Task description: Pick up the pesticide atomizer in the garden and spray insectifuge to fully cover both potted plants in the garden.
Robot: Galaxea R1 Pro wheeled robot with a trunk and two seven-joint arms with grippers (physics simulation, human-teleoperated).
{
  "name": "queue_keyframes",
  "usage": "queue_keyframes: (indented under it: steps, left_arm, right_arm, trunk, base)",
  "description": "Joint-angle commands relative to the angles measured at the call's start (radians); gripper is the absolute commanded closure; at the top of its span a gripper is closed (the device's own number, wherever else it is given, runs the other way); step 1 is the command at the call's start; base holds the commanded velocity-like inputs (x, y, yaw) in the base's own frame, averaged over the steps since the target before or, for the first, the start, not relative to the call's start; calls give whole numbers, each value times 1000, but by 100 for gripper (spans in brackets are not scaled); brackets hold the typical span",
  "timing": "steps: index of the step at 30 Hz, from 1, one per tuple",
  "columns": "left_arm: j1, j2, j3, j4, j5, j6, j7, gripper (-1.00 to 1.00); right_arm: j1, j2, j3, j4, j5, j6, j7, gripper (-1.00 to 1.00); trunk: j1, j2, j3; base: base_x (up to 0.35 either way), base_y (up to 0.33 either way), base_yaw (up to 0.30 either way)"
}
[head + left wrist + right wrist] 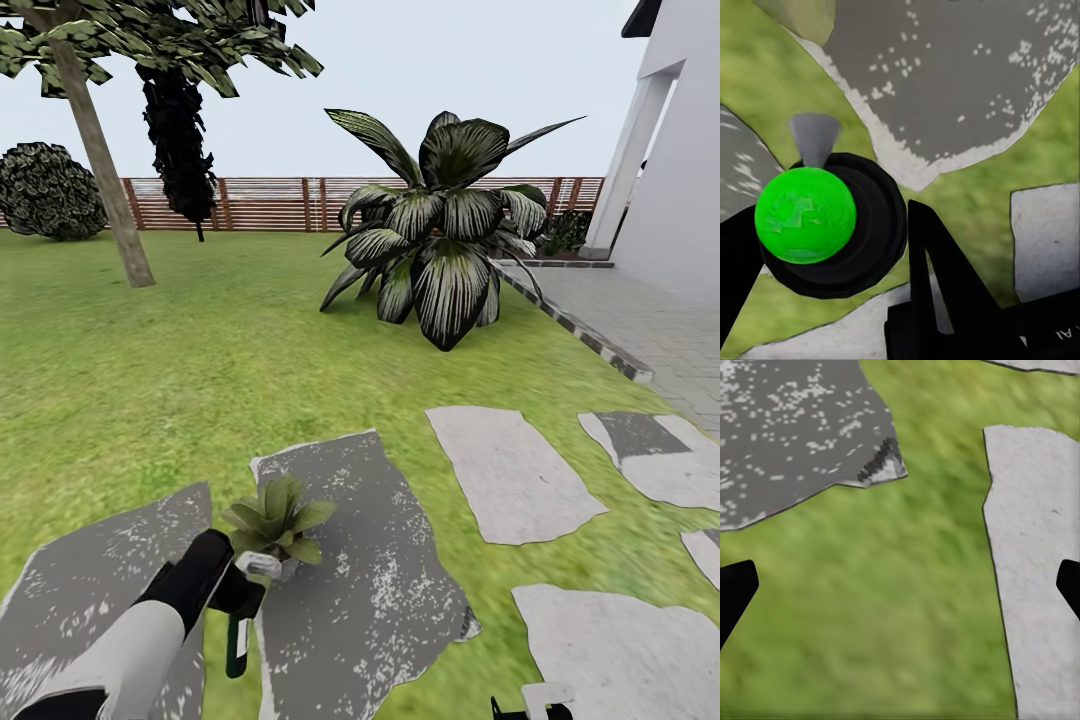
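My left gripper is shut on the pesticide atomizer. The dark green bottle hangs down below the hand, and its pale spray top points at a potted plant. That plant is a small rosette of pointed green leaves, standing on a dark grey stepping stone right in front of the nozzle. In the left wrist view the atomizer appears end-on as a green round shape in a black ring, held between the black fingers. My right gripper hangs open over the grass, low at the right.
A big dark plant with striped broad leaves stands ahead on the lawn. A tree trunk and a round bush are at the left before the brown slatted fence. Pale stepping stones and a paved terrace with a white wall lie to the right.
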Motion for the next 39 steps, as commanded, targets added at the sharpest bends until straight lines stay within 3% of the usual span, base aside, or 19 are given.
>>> queue_keyframes:
  steps: [1,11,18,28,39]
  left_arm:
    - [1,-2,11,-1,-8,2,-7,100]
    - [5,-8,11,2,-8,0,-4,100]
    - [5,-8,7,-1,-8,-2,-3,100]
    - [8,-12,3,11,-11,-6,-1,100]
    - [41,-1,-2,22,-15,-8,-11,100]
  right_arm:
    - [-1,0,-6,1,11,-4,-4,-100]
    - [-1,-1,-6,1,11,-4,-4,-100]
    - [-1,-1,-6,1,10,-4,-4,-100]
    - [-1,1,-6,1,10,-4,-4,-100]
    - [-1,-1,-6,1,10,-4,-4,-100]
  trunk:
    - [0,0,-1]
    - [0,0,-1]
    - [0,0,-1]
    - [0,0,-1]
    - [0,0,-1]
  base:
    - [0,0,0]
    - [-56,21,0]
    - [-55,261,0]
    - [58,293,-257]
    - [-21,25,-16]
